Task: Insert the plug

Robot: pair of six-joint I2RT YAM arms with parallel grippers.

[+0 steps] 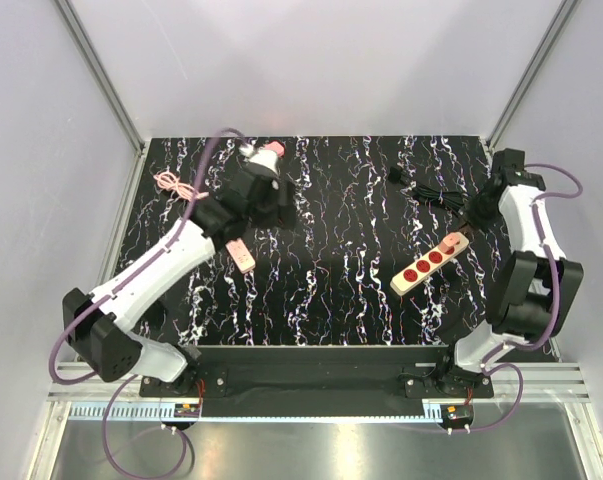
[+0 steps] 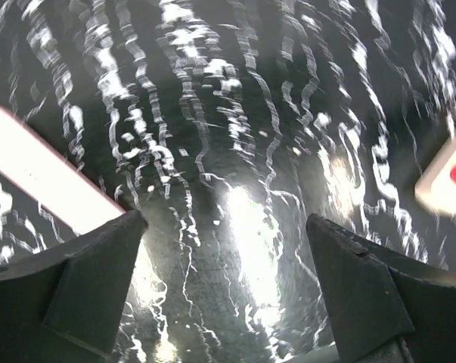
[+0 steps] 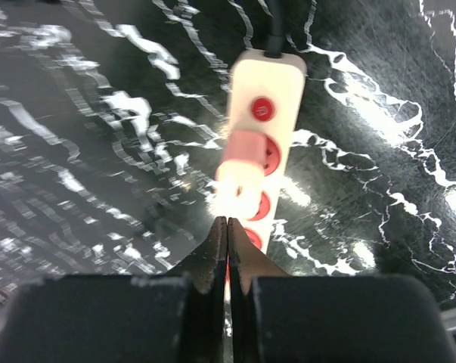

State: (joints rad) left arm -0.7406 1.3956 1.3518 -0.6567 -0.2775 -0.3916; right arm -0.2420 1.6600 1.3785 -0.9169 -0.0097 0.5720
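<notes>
Black table top [image 1: 331,290] veined with white, boxed in by plain pale walls [image 1: 321,60] with metal corner posts [image 1: 101,70] and a slotted metal rail [image 1: 311,410] along the near edge. Far left on the top: one thin pink cable [image 1: 176,185], loosely looped, with a pale pink oblong block [image 1: 243,256] lying flat nearer the middle. Far right: one small dark item [image 1: 396,175], too small to identify, just beside a bundled black cord [image 1: 436,196].

We see a glossy black bench [image 1: 331,270] veined in white (its sheen throws back bright glare), a smooth beige plastic power strip [image 1: 430,264], a pinkish plug [image 3: 246,150] of smooth plastic, white hard-plastic arm shells [image 1: 171,262], dull silver metal frame posts [image 1: 101,75].
</notes>
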